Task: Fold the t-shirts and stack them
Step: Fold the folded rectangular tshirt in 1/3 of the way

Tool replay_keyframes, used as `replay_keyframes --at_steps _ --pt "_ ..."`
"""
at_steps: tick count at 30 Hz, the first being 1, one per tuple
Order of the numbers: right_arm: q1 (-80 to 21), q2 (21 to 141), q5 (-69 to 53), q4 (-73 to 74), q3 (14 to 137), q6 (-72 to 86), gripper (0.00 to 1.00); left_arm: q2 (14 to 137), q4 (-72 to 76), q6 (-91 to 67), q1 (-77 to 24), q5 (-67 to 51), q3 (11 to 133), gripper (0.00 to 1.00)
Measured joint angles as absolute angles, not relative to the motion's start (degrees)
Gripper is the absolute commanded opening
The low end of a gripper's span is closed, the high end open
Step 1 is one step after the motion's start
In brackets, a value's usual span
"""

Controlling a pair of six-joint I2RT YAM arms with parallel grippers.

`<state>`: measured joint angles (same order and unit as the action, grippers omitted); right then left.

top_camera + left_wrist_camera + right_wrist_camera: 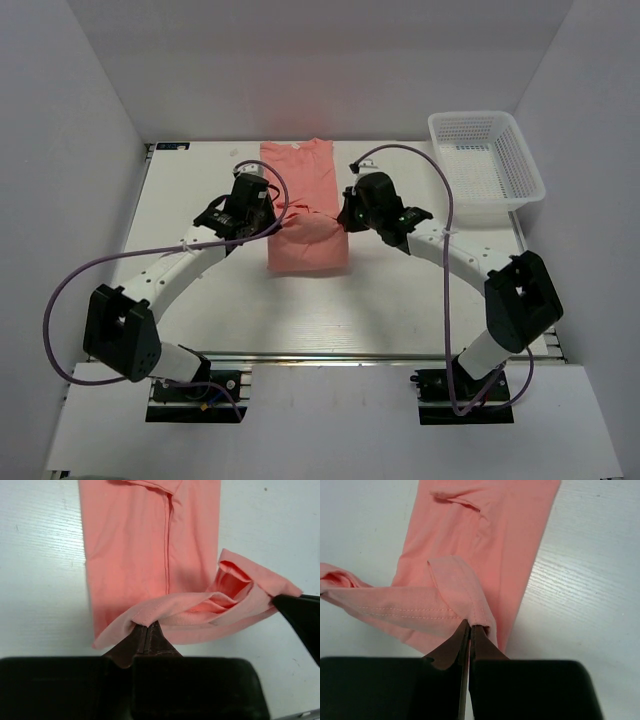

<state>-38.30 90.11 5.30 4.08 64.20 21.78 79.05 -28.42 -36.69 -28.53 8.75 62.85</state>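
The salmon-pink t-shirt [298, 175] lay in the middle of the white table [200, 300], folded lengthwise into a narrow strip that ran from the far edge toward the arms. Its near end was up off the surface and curled back over the flat part, held at both corners. The left gripper [146, 628] was pressed together on the left corner of that lifted hem, with a fold of cloth pinched between its fingertips. The right gripper [470, 626] was likewise clamped on the right corner, its jaws meeting with the stitched hem caught between them. In the overhead view the two grippers faced each other across the strip, one at each side, and the lifted cloth was bunched between them. The far part of the shirt rested flat on the table. A white mesh basket [487, 165] stood at the far right corner of the table, well apart from the shirt.
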Motion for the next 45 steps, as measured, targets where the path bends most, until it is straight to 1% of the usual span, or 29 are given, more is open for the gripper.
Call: replay_keyframes --at_steps 6,12,17,22,27,33,37,38,39,40,42,43,44,45 --pt "-35.68 95.15 1.15 4.89 69.93 19.62 0.0 85.82 -28.08 -34.96 -25.87 8.19 64.99 0.0" --pt "-33.71 100.29 -3.66 5.56 74.35 18.15 0.0 87.07 -27.18 -34.22 -23.03 8.16 65.63 0.0" --pt "-31.79 103.61 -6.98 6.2 77.93 17.34 0.0 90.63 -25.91 -32.23 -21.67 7.51 70.26 0.0" --pt "-30.33 106.15 -9.47 6.31 81.36 16.88 0.0 97.08 -24.82 -31.14 -20.51 5.82 74.26 0.0" --pt "-29.36 109.8 -11.46 6.37 84.27 16.43 0.0 102.3 -25.26 -30.81 -19.18 4.45 75.61 0.0" --pt "-28.67 114.65 -12.78 6.92 87.39 16.1 0.0 104.84 -25.02 -30.63 -17.67 3.31 77.19 0.0" --pt "-28.1 117.84 -13.08 7.7 90.19 16.08 0.0 108.55 -25.45 -30.2 -17.17 2.81 81.93 0.0" --pt "-27.92 118.67 -13.23 7.73 91.07 16.05 0.02 109.71 -25.5 -30.15 -17.06 2.72 83.26 0.0" --pt "-27.75 119.48 -13.45 7.88 91.96 16.08 0.07 110.67 -25.54 -29.98 -16.97 2.72 84.18 0.07" --pt "-27.62 120.31 -13.72 8.16 92.84 16.1 0.21 111.61 -25.63 -29.74 -16.84 2.72 84.9 0.37" --pt "-27.31 121.69 -14.17 8.95 94.5 16.21 0.35 113.27 -26.59 -29.26 -16.49 2.63 86.11 0.51" --pt "-27.14 122.34 -14.5 9.41 95.33 16.23 0.56 114.04 -27.22 -29.34 -16.23 2.72 86.7 0.81" --pt "-26.98 122.96 -14.94 9.82 96.14 16.53 0.66 114.61 -27.86 -28.84 -15.97 2.66 87.24 0.86" --pt "-26.81 123.48 -15.27 10.15 97.01 16.08 0.83 115.11 -28.69 -29.15 -15.68 2.66 88.09 0.9"
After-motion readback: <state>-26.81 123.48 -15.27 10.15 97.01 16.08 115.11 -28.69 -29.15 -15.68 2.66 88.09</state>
